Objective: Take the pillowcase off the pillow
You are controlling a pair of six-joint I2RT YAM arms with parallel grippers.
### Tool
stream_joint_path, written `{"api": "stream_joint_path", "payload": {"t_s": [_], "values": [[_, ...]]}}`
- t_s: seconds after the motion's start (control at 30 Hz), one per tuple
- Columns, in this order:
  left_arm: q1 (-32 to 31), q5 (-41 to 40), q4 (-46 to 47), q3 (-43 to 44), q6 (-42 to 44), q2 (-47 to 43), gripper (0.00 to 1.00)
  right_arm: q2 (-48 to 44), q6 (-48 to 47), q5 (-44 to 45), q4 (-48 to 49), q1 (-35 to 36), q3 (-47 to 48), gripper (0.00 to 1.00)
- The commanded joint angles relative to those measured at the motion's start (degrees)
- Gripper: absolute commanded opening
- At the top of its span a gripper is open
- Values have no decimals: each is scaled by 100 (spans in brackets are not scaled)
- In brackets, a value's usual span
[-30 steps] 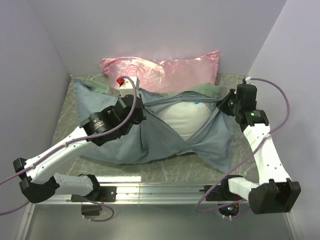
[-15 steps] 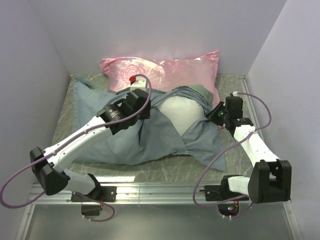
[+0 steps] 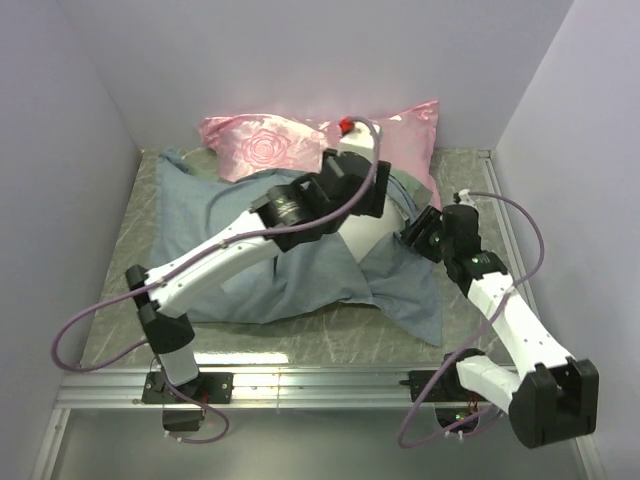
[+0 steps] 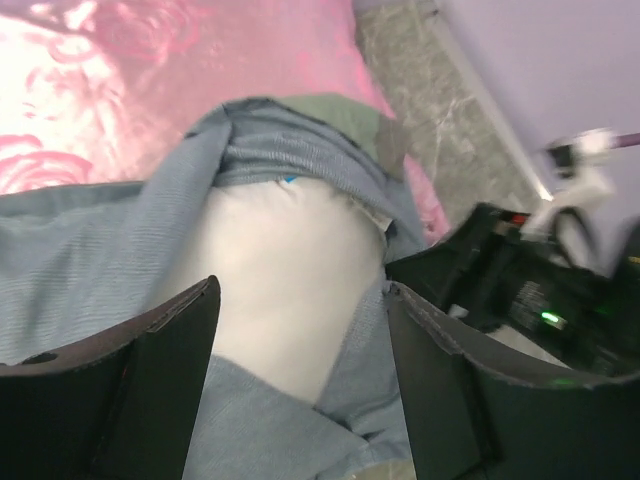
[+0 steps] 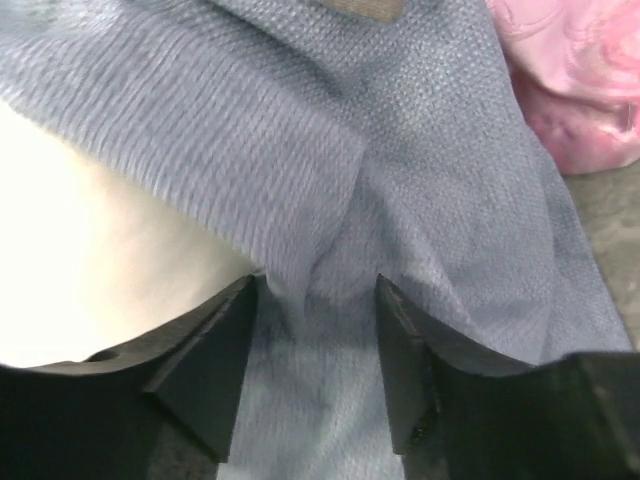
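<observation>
Left gripper [image 4: 300, 330] open, empty, above plump white pillow [image 4: 280, 270]. Right gripper [image 5: 310, 300] open, jaws straddling fold of grey-blue cloth pillowcase [image 5: 450, 200]. Pillow half-exposed beside shiny pink rose-patterned pillow [image 3: 270, 145]. Step: regrasp. Next: pinch cloth, pull off.

White left arm [image 3: 215, 262] and right arm [image 3: 520, 325], black joints, purple cables.

Soft, even light from above
Glare is washing out the pink pillow [image 4: 70, 90]; the right arm [image 4: 560, 290] is blurring.
</observation>
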Motion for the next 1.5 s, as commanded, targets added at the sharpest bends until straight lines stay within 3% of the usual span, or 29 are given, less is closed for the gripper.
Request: {"api": "stream_joint_path", "payload": {"t_s": [0.0, 0.13, 0.23, 0.43, 0.53, 0.63, 0.67, 0.77, 0.87, 1.07, 1.2, 1.47], "values": [[13, -42, -25, -345, -141, 527, 73, -648, 21, 214, -124, 33, -97, 62], [126, 1, 432, -927, -580, 756, 74, -1448, 117, 57, -221, 156, -264, 68], [267, 431, 548, -954, -809, 1010, 75, -1573, 223, 292, -247, 638, -352, 70], [434, 591, 794, -1523, -1204, 1029, 76, -1117, 337, 645, 16, 1254, -413, 71], [601, 810, 1057, -1946, -1302, 924, 71, -643, 364, 864, 69, 1281, -369, 71], [637, 863, 1094, -1992, -1241, 993, 51, -221, 364, 979, 174, 1281, -378, 71], [645, 872, 1076, -1974, -1223, 1020, 33, -158, 372, 988, 131, 1290, -378, 64], [707, 969, 1067, -1921, -1117, 1117, 0, -438, 443, 1049, 104, 1290, -711, 42], [795, 987, 1085, -1842, -1003, 1152, 0, -1026, 522, 1338, -211, 1273, -1010, 28], [1111, 986, 988, -1438, -862, 1029, 0, -1713, 592, 1323, -669, 992, -1485, 16], [1366, 1048, 865, -1280, -766, 792, 0, -1942, 802, 622, -599, 535, -1766, 16], [2113, 1390, 944, -2149, -748, -491, 0, -1371, 1049, 707, -283, 175, -1951, 13]]}}
